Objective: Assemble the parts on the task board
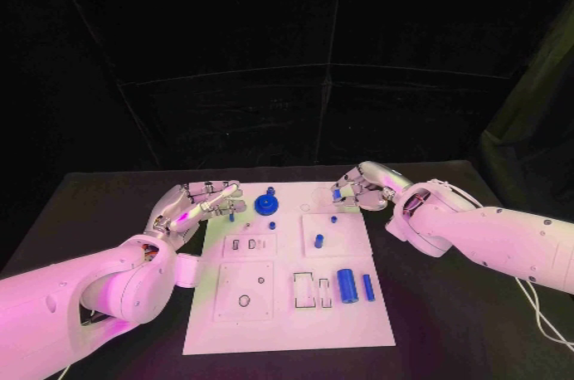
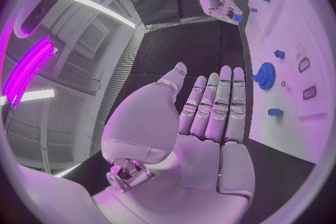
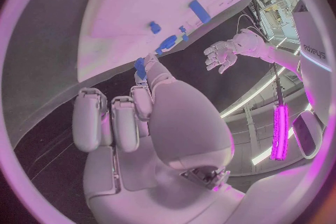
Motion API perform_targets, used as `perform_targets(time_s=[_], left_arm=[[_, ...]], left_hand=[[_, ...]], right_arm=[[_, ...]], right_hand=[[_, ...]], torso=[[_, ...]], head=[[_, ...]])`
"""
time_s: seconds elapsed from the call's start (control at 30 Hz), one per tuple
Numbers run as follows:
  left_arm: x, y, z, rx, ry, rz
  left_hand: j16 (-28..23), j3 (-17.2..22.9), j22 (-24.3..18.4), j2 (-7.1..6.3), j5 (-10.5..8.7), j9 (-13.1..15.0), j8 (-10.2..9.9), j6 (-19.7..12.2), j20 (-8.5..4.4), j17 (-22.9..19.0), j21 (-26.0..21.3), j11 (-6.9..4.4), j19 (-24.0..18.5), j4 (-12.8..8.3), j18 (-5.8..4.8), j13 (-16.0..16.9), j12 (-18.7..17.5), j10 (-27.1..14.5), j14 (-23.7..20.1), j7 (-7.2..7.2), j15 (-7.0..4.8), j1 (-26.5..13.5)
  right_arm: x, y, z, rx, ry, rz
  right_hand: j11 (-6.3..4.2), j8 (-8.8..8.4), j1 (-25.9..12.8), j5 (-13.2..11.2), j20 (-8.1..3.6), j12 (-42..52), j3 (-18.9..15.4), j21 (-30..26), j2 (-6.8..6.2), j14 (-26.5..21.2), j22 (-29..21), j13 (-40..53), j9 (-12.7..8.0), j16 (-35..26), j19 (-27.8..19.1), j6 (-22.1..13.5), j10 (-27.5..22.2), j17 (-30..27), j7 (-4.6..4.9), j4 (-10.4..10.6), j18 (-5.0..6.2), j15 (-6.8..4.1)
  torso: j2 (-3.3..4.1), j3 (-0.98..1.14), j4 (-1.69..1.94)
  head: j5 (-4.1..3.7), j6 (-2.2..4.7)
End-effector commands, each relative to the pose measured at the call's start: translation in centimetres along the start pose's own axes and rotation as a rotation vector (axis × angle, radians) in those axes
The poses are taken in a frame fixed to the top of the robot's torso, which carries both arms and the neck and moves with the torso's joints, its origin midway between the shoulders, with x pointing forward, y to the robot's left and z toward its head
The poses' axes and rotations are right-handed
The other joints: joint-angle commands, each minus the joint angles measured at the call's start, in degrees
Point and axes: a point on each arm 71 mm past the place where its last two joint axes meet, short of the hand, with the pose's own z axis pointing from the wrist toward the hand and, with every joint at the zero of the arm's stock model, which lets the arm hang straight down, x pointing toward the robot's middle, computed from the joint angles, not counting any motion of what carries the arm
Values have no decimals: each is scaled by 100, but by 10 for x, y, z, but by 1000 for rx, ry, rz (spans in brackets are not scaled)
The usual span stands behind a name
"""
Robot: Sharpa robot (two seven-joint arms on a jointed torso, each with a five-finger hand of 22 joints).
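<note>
The white task board (image 1: 287, 322) lies in the middle of the table. A blue gear (image 1: 265, 204) stands near its far edge, with a small blue peg (image 1: 271, 226) just in front of it. My left hand (image 1: 203, 199) hovers at the board's far left corner, fingers straight and close together in the left wrist view (image 2: 210, 117), holding nothing. A small blue piece (image 2: 275, 112) lies on the board beside it. My right hand (image 1: 359, 189) is over the far right corner and pinches a small blue part (image 3: 140, 67) at its fingertips.
A blue cylinder (image 1: 347, 285) and a thin blue bar (image 1: 368, 287) lie on the board's near right. Another short blue peg (image 1: 319, 241) stands mid-board. Raised plates with slots and holes (image 1: 245, 289) sit on the board's left half. Black table surrounds the board.
</note>
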Motion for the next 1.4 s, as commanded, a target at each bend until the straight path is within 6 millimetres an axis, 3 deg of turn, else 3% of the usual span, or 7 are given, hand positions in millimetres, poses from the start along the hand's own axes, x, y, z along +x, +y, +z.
perform_targets(time_s=[0.03, 0.33, 0.47, 0.6, 1.0, 1.23, 1.4], left_arm=[[-1, -1, 0, -10, -9, -34], [-4, -3, 3, -12, -28, -50], [-6, -4, 4, -7, -35, -47], [-8, -5, 6, -2, -41, -42], [-11, -6, 8, 8, -52, -35], [-11, -6, 9, 8, -51, -35], [-11, -6, 9, 7, -50, -36]], left_hand=[[-38, 5, -9, 27, 25, -6, -38, 21, 8, -10, -25, -4, 52, -42, 32, -8, -26, 3, 29, 81, 9, 42], [-39, 7, -10, 28, 25, -6, -38, 21, 8, -9, -26, -4, 53, -45, 32, -8, -26, 3, 30, 80, 9, 43], [-39, 7, -10, 28, 25, -6, -38, 21, 8, -9, -26, -4, 53, -45, 32, -8, -26, 3, 30, 80, 9, 43], [-39, 7, -10, 28, 25, -6, -38, 21, 8, -9, -26, -4, 53, -45, 32, -8, -26, 3, 30, 80, 9, 43], [-41, 12, -10, 32, 25, -5, -39, 24, 7, -9, -27, -5, 56, -53, 32, -8, -25, 6, 33, 77, 9, 46], [-42, 16, -11, 34, 25, -5, -39, 26, 7, -9, -28, -5, 57, -58, 32, -7, -24, 7, 34, 76, 9, 49], [-42, 16, -11, 34, 25, -5, -39, 26, 7, -9, -28, -5, 57, -58, 32, -7, -24, 7, 34, 76, 9, 49]], right_arm=[[6, 21, 5, 39, -37, -20], [46, 91, 24, -38, 52, -43], [61, 111, 33, -57, 88, -74], [78, 124, 36, -72, 126, -102], [116, 143, 40, -92, 196, -154], [127, 147, 39, -104, 209, -166], [129, 147, 39, -98, 221, -180]], right_hand=[[-231, 41, 15, -13, -7, -27, 43, 38, 86, 429, 244, -40, 43, 22, 38, 163, 233, 719, -136, -1, -112, -18], [-222, 25, -69, -56, -2, -99, 102, 36, 66, 416, 238, -94, 36, -11, 33, 148, 201, 662, -126, 0, -110, -10], [-222, 24, -119, -101, 1, -118, 125, 33, 47, 413, 233, -106, 36, -19, 29, 154, 195, 650, -127, 4, -109, -9], [-223, 26, -142, -113, 1, -124, 132, 33, 33, 412, 233, -110, 36, -22, 29, 160, 194, 646, -129, 5, -108, -9], [-222, 19, -212, -114, 3, -160, 146, 20, -17, 407, 207, -135, 33, -37, 9, 156, 176, 622, -126, 9, -102, -9], [-220, 16, -239, -102, 3, -166, 151, 17, -34, 406, 201, -139, 31, -40, 4, 154, 173, 618, -125, 13, -101, -8], [-219, 11, -287, -90, 5, -160, 159, 15, -73, 406, 199, -129, 29, -42, 3, 151, 177, 618, -123, 18, -100, -6]], torso=[[-38, -29, -5], [-88, -73, 3], [-99, -96, -1], [-99, -101, -8], [-93, -93, 7], [-93, -87, -9], [-96, -87, 0]], head=[[57, -38], [216, -178], [271, -223], [333, -266], [436, -351], [466, -385], [472, -408]])
